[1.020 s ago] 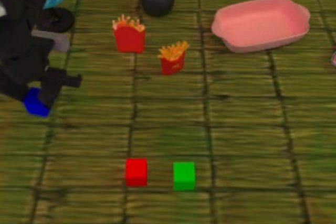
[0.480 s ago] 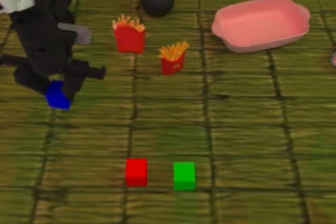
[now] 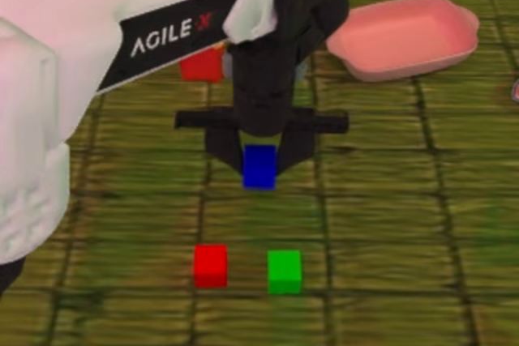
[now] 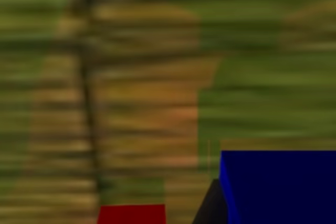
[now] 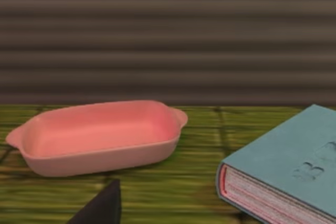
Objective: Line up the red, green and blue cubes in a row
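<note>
My left gripper [image 3: 259, 169] hangs over the middle of the mat, shut on the blue cube [image 3: 259, 166], with a black finger on either side of it. The red cube [image 3: 210, 265] and the green cube [image 3: 285, 271] lie side by side nearer the front edge, below and to either side of the held cube. In the left wrist view the blue cube [image 4: 278, 187] fills one corner beside a dark finger [image 4: 210, 208], and the red cube [image 4: 131, 214] shows at the edge. My right gripper [image 5: 149, 219] is out of the top view, parked low by the mat's right side.
A pink baking dish [image 3: 401, 38] sits at the back right, with a teal book [image 5: 283, 166] near it. A red fries carton [image 3: 203, 64] peeks from under my left arm, which spans the back left of the mat.
My left arm has swung from the far left to the middle of the mat, carrying the blue cube, and now hides the fries cartons and the dark ball. Red and green cubes are unmoved.
</note>
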{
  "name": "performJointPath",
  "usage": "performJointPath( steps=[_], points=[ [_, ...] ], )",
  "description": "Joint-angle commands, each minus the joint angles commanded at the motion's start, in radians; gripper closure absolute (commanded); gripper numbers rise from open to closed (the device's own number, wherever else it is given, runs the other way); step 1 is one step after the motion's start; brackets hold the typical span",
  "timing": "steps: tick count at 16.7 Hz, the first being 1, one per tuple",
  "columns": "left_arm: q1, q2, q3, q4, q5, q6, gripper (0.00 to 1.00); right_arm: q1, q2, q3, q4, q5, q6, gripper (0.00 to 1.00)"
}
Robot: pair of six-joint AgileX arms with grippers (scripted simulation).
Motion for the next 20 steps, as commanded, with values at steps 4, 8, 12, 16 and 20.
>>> performJointPath(
  steps=[4,8,12,16,20],
  points=[
    [-0.210,0.079,0.160,-0.066,-0.004,-0.262,1.00,0.000,0.000,0.000,0.000,0.000,0.000,0.00],
    [-0.303,0.103,0.229,-0.089,-0.008,-0.360,1.00,0.000,0.000,0.000,0.000,0.000,0.000,0.00],
    [-0.300,0.099,0.227,-0.087,-0.007,-0.358,1.00,0.000,0.000,0.000,0.000,0.000,0.000,0.00],
    [-0.299,0.106,0.155,-0.011,-0.007,-0.357,1.00,0.000,0.000,0.000,0.000,0.000,0.000,0.00],
    [-0.300,0.124,0.023,0.144,-0.007,-0.357,1.00,0.000,0.000,0.000,0.000,0.000,0.000,0.00]
  ],
)
